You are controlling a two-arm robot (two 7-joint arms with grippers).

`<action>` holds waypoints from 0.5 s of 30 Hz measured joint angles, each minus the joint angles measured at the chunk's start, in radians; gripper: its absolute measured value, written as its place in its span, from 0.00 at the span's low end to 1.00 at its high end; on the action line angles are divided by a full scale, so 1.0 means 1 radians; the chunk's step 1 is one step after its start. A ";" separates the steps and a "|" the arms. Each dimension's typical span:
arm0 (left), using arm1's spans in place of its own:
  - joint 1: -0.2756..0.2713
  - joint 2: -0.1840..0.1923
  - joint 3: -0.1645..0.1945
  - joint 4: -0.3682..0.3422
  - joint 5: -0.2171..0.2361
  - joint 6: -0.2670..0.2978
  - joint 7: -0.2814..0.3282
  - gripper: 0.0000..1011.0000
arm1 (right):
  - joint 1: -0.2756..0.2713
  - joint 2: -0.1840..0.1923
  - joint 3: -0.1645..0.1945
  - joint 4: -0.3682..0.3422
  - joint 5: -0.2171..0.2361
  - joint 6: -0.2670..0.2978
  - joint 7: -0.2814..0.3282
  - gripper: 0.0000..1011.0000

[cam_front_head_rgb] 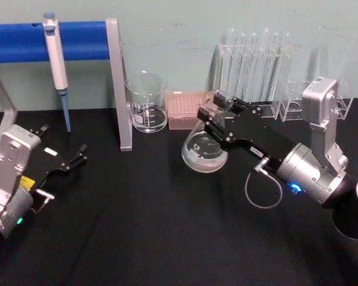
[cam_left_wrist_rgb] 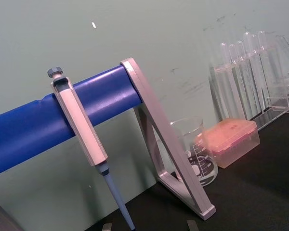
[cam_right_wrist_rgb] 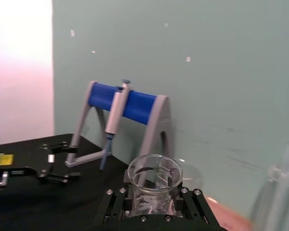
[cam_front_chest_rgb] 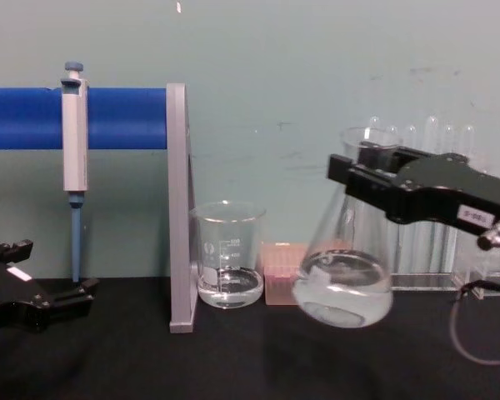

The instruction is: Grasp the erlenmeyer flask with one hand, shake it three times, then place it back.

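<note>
Black table (cam_front_head_rgb: pixel 167 238) and pale green wall (cam_front_head_rgb: pixel 167 42) form the work area. In the head view, right of centre, the right gripper (cam_front_head_rgb: pixel 216 114) is clamped on the neck of the flask (cam_front_head_rgb: pixel 201 152), one finger at each side just below the rim. In the chest view the flask is seen right of centre, raised, with its base clear of the table. Its long axis is tilted off upright: the neck points toward the upper right of the head frame, the base toward the lower left. Liquid is pooled in the base. The beaker (cam_front_chest_rgb: pixel 227 268) stands to the left, apart from it. The left gripper (cam_front_head_rgb: pixel 71 161) is parked at lower left, fingers spread, empty, well apart from the flask. Before set-down, the axis is judged to need righting so that the base meets the table flat.
</note>
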 joint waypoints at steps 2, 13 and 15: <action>0.000 0.000 0.000 0.000 0.000 0.000 0.000 0.99 | 0.013 -0.007 -0.012 0.012 0.006 -0.002 0.026 0.45; 0.000 0.000 0.000 0.000 0.000 0.000 0.000 0.99 | 0.088 -0.050 -0.106 0.074 0.037 -0.008 0.145 0.45; 0.000 0.000 0.000 0.000 0.000 0.000 0.000 0.99 | 0.101 -0.057 -0.126 0.083 0.043 -0.009 0.164 0.45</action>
